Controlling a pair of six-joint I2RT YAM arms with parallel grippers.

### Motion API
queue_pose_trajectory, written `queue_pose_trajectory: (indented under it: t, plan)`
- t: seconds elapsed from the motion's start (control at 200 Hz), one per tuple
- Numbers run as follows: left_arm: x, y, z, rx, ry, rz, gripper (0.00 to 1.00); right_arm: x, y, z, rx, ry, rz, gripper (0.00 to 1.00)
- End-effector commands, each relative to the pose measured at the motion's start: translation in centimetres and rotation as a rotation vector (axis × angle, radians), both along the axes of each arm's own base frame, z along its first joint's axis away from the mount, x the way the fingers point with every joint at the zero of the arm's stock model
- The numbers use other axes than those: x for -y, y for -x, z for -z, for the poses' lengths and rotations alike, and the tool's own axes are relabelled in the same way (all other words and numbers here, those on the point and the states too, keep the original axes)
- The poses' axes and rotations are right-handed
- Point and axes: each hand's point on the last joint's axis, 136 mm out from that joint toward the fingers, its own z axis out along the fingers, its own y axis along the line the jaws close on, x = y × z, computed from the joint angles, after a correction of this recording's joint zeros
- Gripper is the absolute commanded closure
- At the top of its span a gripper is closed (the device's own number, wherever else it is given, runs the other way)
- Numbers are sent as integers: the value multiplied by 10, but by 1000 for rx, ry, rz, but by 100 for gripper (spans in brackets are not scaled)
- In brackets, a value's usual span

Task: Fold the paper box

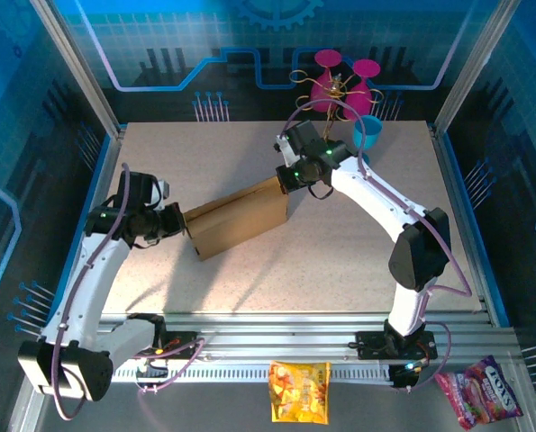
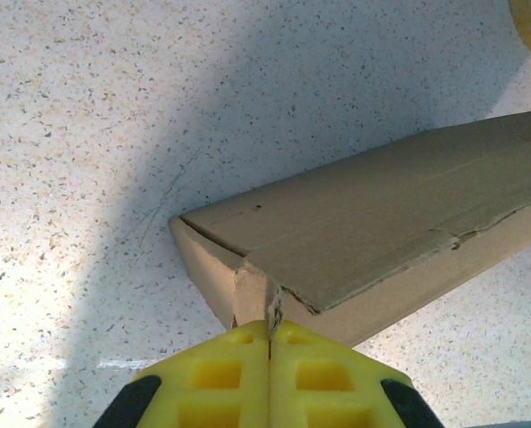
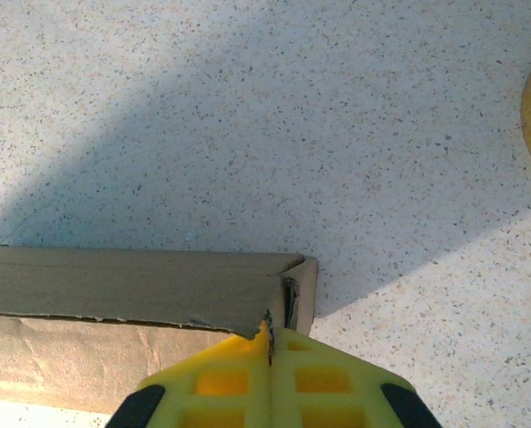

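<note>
Now both sets of my jaws are pressing together on cardboard. The left jaws are pinching the box (image 1: 236, 225) at its left end corner, and the right jaws are pinching its right end corner. The box is lying near the middle of the counter (image 1: 358, 270). I am judging that both ends need moving together, evenly and along the creases, so the ragged top edge is not tearing.

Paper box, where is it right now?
In the top view the paper box lies just left of table centre, held at its ends by the left gripper and the right gripper.
</note>
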Motion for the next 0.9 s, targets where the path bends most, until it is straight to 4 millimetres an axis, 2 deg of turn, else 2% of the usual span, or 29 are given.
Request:
queue_pose_trajectory:
  t: [0.0,0.5,0.896]
  plan:
    - [4,-2,-2,-26,35,-22,95,6,4,11,-50,44,25,100]
    - [17,-2,-2,-152,165,-112,94,9,6,14,-67,74,65,100]
    - [22,-18,-6,-207,213,-170,94,4,1,3,-114,64,118,100]
